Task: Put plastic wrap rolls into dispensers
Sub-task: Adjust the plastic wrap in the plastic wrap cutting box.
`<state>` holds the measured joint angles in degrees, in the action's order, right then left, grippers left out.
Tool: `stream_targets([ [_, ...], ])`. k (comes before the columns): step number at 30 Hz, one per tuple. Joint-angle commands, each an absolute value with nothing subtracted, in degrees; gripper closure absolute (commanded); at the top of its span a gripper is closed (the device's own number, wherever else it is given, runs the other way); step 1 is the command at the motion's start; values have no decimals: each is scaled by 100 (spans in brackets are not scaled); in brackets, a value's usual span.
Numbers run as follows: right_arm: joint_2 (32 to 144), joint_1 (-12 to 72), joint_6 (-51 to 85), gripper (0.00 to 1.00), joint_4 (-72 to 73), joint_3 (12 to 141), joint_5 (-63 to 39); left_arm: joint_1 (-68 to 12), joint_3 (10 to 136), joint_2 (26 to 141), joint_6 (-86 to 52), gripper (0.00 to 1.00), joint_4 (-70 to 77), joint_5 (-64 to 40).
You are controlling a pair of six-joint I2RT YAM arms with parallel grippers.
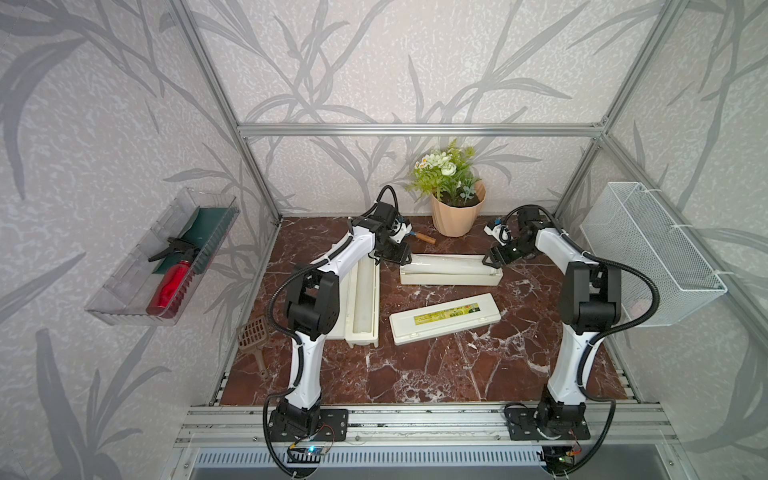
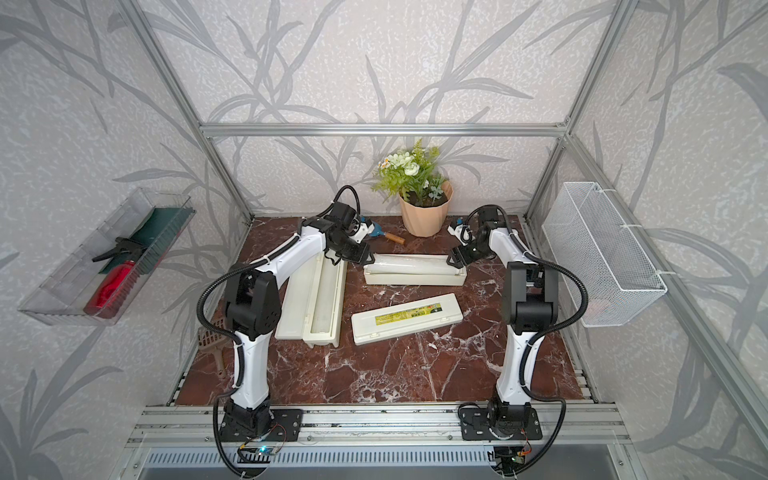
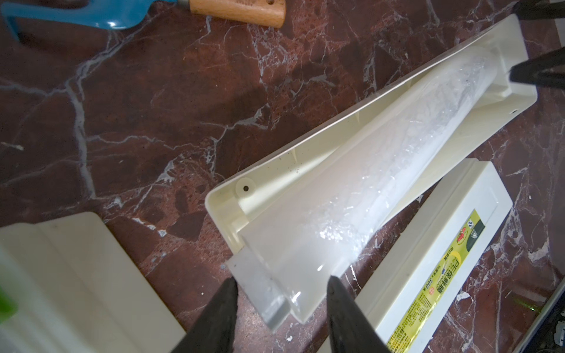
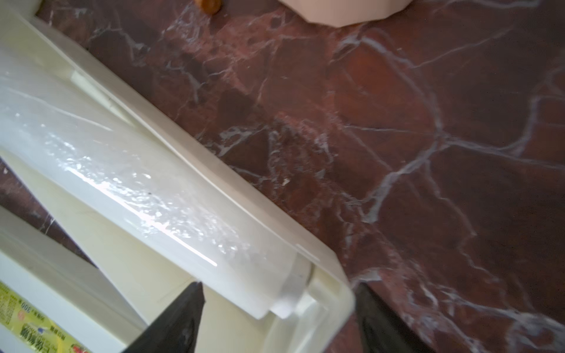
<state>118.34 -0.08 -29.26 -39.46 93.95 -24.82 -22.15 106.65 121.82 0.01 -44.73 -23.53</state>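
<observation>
A plastic wrap roll [image 1: 449, 262] [image 3: 351, 195] lies in an open cream dispenser [image 1: 451, 279] [image 2: 415, 279] at the back middle of the table. My left gripper [image 1: 405, 259] [image 3: 282, 281] stands open, and its jaws straddle the roll's narrow tube end [image 3: 260, 290], which pokes over the box's end wall. My right gripper [image 1: 487, 261] [image 4: 281, 285] is open wide around the other end of the box and roll. A second dispenser [image 1: 365, 299] lies open under my left arm. A cream lid with a yellow-green label [image 1: 446, 318] lies in front.
A flower pot [image 1: 455, 212] and a blue trowel with a wooden handle [image 3: 238, 10] sit behind the dispenser. A brown scoop [image 1: 253, 336] lies at the left table edge. A wire basket [image 1: 648, 249] hangs on the right wall and a clear bin [image 1: 124, 286] on the left wall.
</observation>
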Motion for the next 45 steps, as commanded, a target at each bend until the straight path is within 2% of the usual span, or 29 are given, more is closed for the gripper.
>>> stream_targets([
  [1, 11613, 123, -3179, 22, -3689, 9394, -2901, -2285, 10891, 12434, 190, 56, -4699, -2723],
  [3, 11931, 85, -2768, 24, -4031, 9852, -2660, -2285, 10975, 12475, 233, 57, -4790, -2718],
  [5, 12278, 21, -2585, 30, -4736, 10405, -2955, -2285, 10995, 12485, 262, 57, -4810, -2686],
  [7, 12397, 9, -2321, 32, -5009, 10405, -3143, -2285, 11012, 12505, 296, 57, -4825, -2674],
  [10, 12130, 35, -1746, 32, -4649, 9660, -3080, -2285, 11052, 12557, 334, 56, -4871, -2663],
  [15, 10822, 1, -824, 24, -3051, 7898, -2742, -2285, 11070, 12634, 385, 56, -4922, -2731],
  [21, 10128, -248, -278, 22, -2949, 7566, -2107, -2285, 11179, 12757, 422, 57, -5039, -2819],
  [26, 9992, -316, -134, 22, -3309, 7273, -2046, -2285, 11180, 12758, 448, 58, -5080, -2797],
  [29, 9807, -264, -621, 27, -3038, 6922, -2626, -2285, 11189, 12764, 448, 58, -5058, -2811],
  [33, 9411, 148, -2006, 27, -2563, 6917, -3066, -2272, 11270, 12771, 388, 56, -5034, -2832],
  [37, 10071, 701, -3310, 27, -3379, 7871, -3422, -2250, 11338, 12783, 343, 56, -5027, -2970],
  [45, 11132, 1204, -4525, 35, -4478, 9006, -3485, -2252, 11363, 12795, 387, 58, -5089, -2896],
])
